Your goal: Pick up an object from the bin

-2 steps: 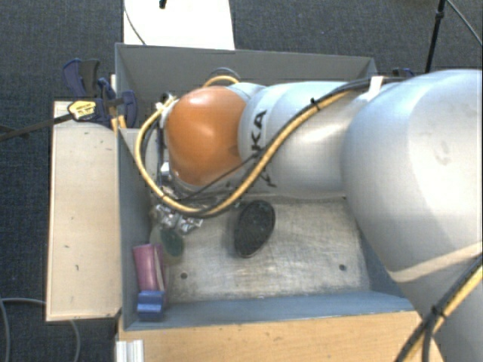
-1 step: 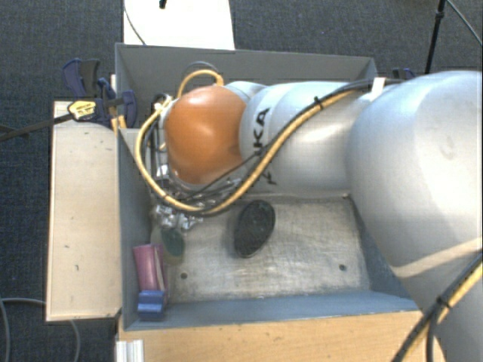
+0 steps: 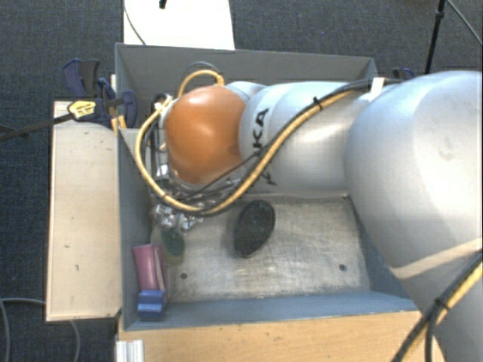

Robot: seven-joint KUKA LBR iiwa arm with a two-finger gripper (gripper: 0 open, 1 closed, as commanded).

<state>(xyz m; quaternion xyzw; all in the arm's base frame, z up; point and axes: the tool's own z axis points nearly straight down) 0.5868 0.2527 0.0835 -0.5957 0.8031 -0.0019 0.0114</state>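
Jaws spread or pressed together: cannot tell. The gripper (image 3: pixel 172 221) sits low by the grey metal bin's (image 3: pixel 302 270) left wall, over a small green rounded object (image 3: pixel 175 243); nothing looks lifted yet.

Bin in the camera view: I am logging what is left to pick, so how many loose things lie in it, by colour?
Black oval thing: 1
Pink thing: 1
Blue block: 1
Green thing: 1
Total in sight: 4
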